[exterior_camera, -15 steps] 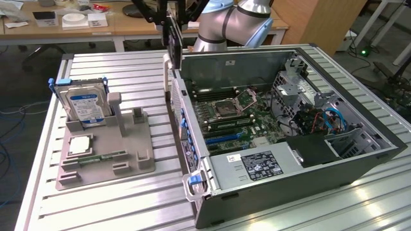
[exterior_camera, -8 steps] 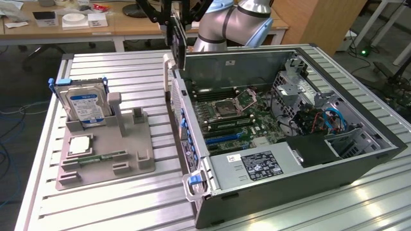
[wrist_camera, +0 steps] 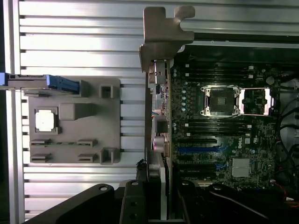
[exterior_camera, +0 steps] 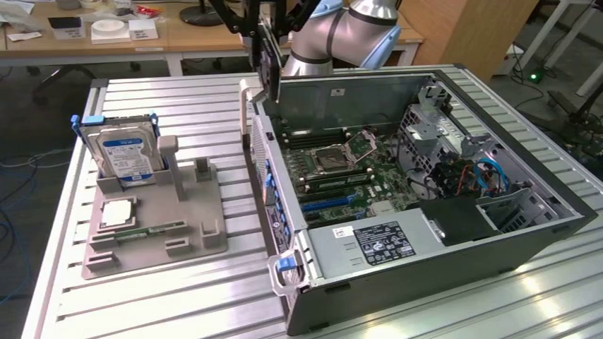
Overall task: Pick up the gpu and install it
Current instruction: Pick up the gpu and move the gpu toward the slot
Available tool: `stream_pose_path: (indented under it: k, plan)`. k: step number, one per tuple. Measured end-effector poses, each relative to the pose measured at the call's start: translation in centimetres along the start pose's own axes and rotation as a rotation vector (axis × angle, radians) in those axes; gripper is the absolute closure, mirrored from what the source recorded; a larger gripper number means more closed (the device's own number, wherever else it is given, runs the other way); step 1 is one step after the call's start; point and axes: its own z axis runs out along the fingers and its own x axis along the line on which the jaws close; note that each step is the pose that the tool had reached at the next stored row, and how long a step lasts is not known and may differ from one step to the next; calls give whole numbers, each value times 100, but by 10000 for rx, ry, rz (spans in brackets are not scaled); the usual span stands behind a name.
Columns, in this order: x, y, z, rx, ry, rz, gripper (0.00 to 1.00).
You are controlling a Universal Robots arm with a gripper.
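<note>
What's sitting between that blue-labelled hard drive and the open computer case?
In the exterior view, two gray upright posts of the parts holder stand there, then a bare strip of ribbed metal table.

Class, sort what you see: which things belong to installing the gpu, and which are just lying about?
Belongs to the job: gpu, held by the gripper; open computer case; motherboard.
Lying about: hard drive, processor chip, memory stick, all on the grey holder.
</note>
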Motion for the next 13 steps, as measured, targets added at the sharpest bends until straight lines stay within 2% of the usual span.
stream_pose_path:
  k: [13]
  plan:
    - [-157, 1, 2, 1, 1, -3, 71]
